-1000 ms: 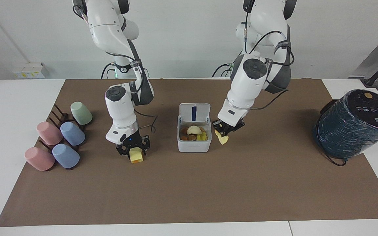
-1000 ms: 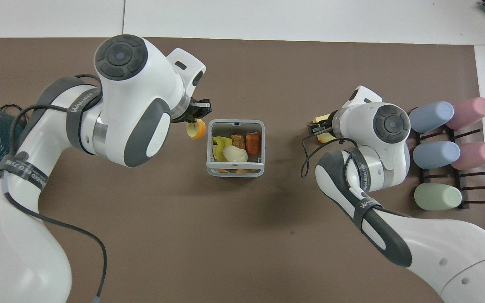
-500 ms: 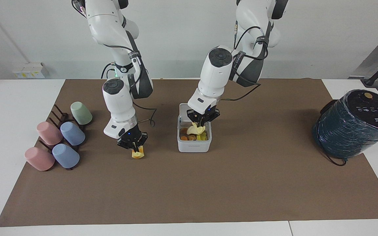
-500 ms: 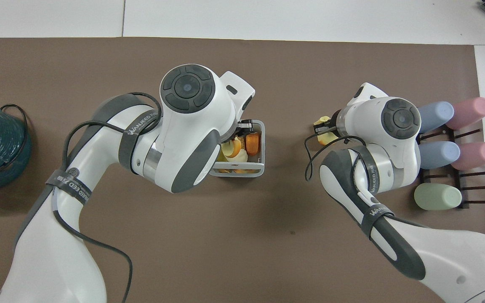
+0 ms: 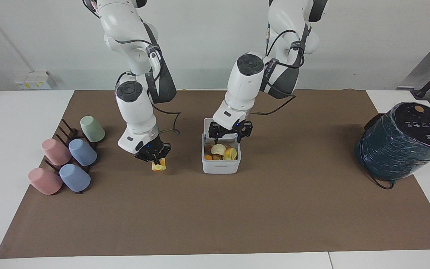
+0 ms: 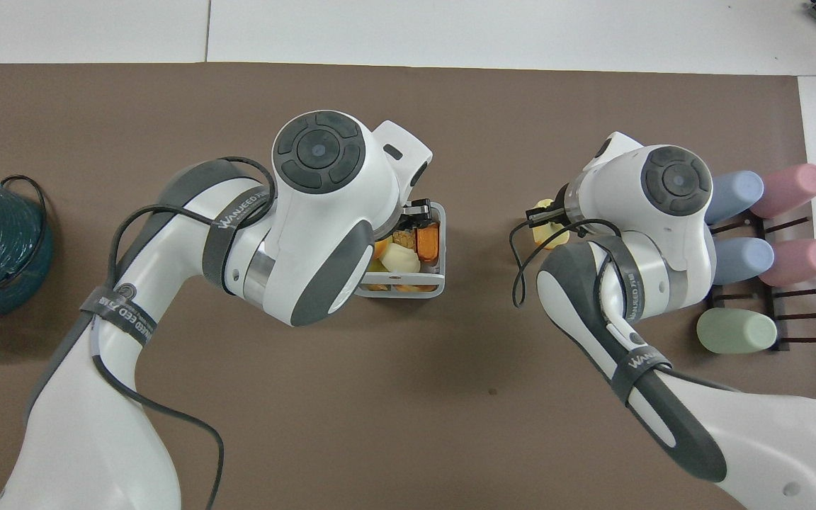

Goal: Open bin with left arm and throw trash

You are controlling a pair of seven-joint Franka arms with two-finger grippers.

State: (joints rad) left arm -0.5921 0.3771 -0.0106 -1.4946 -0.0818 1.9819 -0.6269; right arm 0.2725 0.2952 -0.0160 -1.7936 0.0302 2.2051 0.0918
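Observation:
The white bin (image 5: pixel 220 165) stands open mid-mat, its lid (image 5: pixel 208 123) upright and mostly hidden by my left hand. My left gripper (image 5: pixel 230 133) hangs just above the bin, open and empty. In the bin lie a yellow slab with an orange edge (image 5: pixel 231 152), the cream shell-shaped lump (image 5: pixel 218 149) and other scraps. My right gripper (image 5: pixel 153 157) is shut on the second yellow slab (image 5: pixel 158 166) and holds it just above the mat, beside the bin toward the right arm's end. In the overhead view the left arm covers much of the bin (image 6: pixel 402 290); the held slab (image 6: pixel 548 231) shows under the right gripper (image 6: pixel 547 214).
A dark rack with several pastel cups (image 5: pixel 65 157) lies on the mat at the right arm's end. A large dark teal wrapped cylinder (image 5: pixel 401 140) stands at the left arm's end. A brown mat (image 5: pixel 215 216) covers the table.
My left gripper opened and dropped its yellow slab into the bin. My right gripper lifted its slab off the mat and drew a little toward the robots.

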